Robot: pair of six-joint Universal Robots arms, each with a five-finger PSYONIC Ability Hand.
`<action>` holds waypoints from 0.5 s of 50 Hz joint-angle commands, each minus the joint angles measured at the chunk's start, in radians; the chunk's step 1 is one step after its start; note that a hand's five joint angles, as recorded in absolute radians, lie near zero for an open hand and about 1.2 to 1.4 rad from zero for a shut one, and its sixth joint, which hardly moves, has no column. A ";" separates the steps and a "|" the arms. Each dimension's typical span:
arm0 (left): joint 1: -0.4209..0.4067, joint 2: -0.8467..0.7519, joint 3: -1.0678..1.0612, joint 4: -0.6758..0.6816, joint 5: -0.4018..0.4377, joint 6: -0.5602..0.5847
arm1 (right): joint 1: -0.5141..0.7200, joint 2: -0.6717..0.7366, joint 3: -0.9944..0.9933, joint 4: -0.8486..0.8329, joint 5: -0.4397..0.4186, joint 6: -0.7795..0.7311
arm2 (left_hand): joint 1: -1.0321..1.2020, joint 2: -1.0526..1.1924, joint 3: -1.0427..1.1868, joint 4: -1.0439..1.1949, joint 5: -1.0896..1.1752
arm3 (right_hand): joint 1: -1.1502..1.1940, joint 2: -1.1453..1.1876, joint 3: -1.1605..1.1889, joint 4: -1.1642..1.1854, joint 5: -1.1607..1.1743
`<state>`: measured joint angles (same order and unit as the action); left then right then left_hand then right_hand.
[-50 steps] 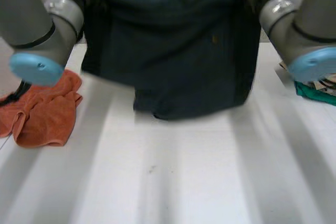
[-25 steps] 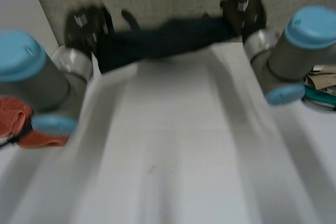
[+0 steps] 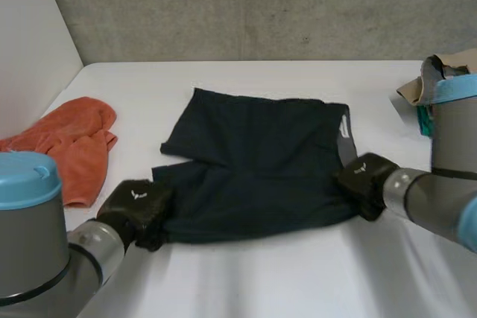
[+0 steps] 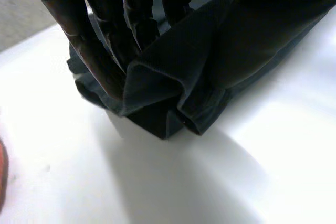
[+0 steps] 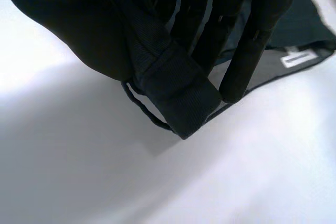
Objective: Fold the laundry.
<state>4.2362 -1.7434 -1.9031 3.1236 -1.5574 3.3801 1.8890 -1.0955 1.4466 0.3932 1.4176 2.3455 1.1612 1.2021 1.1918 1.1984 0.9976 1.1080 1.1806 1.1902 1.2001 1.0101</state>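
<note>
Head view: hands low w/ shorts

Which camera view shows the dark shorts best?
The head view: the whole shorts lie spread on the table, with the left hand at one near corner and the right hand at the other. The left wrist view shows a bunched corner in its fingers; the right wrist view, a waistband corner and the label.

I can't read the white label on the shorts; the clothes pile at right is cut off.
</note>
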 commanded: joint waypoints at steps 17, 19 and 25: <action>-0.065 -0.099 0.341 -0.409 0.040 0.197 | -0.099 -0.071 -0.030 0.353 -0.112 -0.189 | 0.235 0.194 0.204 0.198 0.224 | 0.288 0.216 0.206 0.196 0.212; -0.061 -0.139 0.403 -0.343 0.019 0.194 | -0.099 -0.046 -0.072 0.310 -0.105 -0.120 | 0.235 0.194 0.204 0.198 0.224 | 0.288 0.216 0.206 0.196 0.212; -0.048 -0.343 0.685 -0.071 -0.038 0.168 | -0.093 0.031 -0.190 0.116 -0.042 0.104 | 0.235 0.194 0.204 0.198 0.224 | 0.288 0.216 0.206 0.196 0.212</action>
<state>4.1737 -1.9160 -1.4481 2.8146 -1.5470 3.5711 1.7886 -1.1331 1.3593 0.6802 1.3245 2.2589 1.1612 1.2022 1.1920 1.1986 1.0008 1.1080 1.1806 1.1903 1.2001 1.0101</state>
